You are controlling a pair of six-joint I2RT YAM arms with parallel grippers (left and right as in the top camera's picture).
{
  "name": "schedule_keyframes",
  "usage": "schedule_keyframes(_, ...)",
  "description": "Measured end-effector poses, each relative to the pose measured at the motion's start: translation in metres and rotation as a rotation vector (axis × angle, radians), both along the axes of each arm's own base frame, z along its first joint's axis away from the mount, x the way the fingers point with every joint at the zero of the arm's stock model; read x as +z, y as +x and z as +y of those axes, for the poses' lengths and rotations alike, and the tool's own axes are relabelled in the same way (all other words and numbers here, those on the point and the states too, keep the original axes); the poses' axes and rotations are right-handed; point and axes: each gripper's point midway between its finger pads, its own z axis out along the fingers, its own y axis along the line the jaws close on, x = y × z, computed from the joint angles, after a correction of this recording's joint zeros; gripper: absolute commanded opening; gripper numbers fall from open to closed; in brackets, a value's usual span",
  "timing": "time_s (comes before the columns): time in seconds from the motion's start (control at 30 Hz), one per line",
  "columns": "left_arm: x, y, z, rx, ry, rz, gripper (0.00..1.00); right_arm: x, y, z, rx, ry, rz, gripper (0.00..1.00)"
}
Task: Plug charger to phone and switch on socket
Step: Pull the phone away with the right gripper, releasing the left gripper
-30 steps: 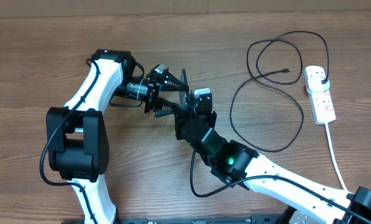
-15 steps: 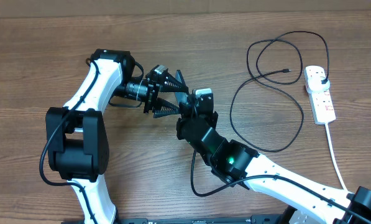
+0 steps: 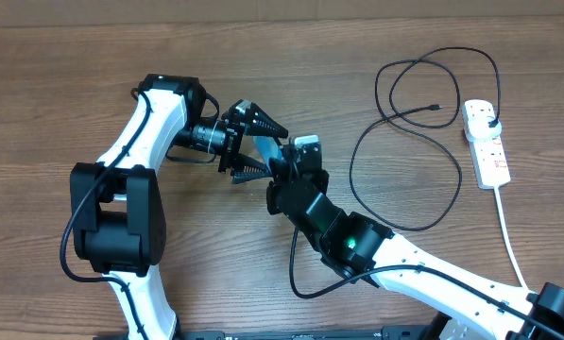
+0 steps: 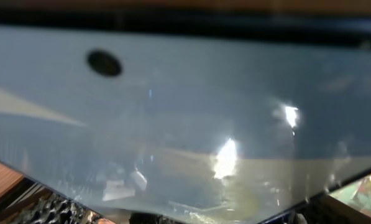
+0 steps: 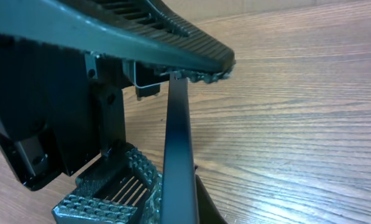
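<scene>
The right gripper is closed down on one end of the phone and holds it clear of the table, standing on its edge; the contact point itself is hidden behind the gripper body, so exactly where the jaws bite cannot be made out. In the right wrist view the phone shows edge-on as a thin dark slab rising from the bottom of the frame. The left gripper stands wide open around the phone's other end, one finger on either side, gripping nothing. Its wrist camera is filled by the pale blue-grey screen, streaked with glare. Well apart to the right, the charger lies in loose loops on the wood, its white plug seated in the far end of the white socket.
</scene>
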Motion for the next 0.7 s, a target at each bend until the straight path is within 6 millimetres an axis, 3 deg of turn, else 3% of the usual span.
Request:
schedule_keyframes(0.17,-0.002,0.005,0.012,0.029,0.018,0.017,1.0,-0.005,-0.003,-0.002,0.007,-0.015,0.021,0.04)
schedule_keyframes(0.3,0.004,0.012,0.041,0.099,0.014,0.034,1.0,-0.01,-0.009,-0.016,-0.031,-0.045,0.06,0.04)
schedule_keyframes(0.4,0.013,0.014,0.068,0.155,-0.001,0.035,0.98,0.001,-0.012,-0.033,-0.097,-0.03,0.062,0.04)
schedule_keyframes(0.6,0.021,0.017,0.117,0.226,0.04,-0.146,0.99,0.038,-0.022,-0.075,-0.285,0.121,0.047,0.04)
schedule_keyframes(0.7,0.032,0.011,0.128,0.227,0.082,-0.222,0.99,0.039,-0.028,-0.093,-0.388,0.189,0.084,0.04)
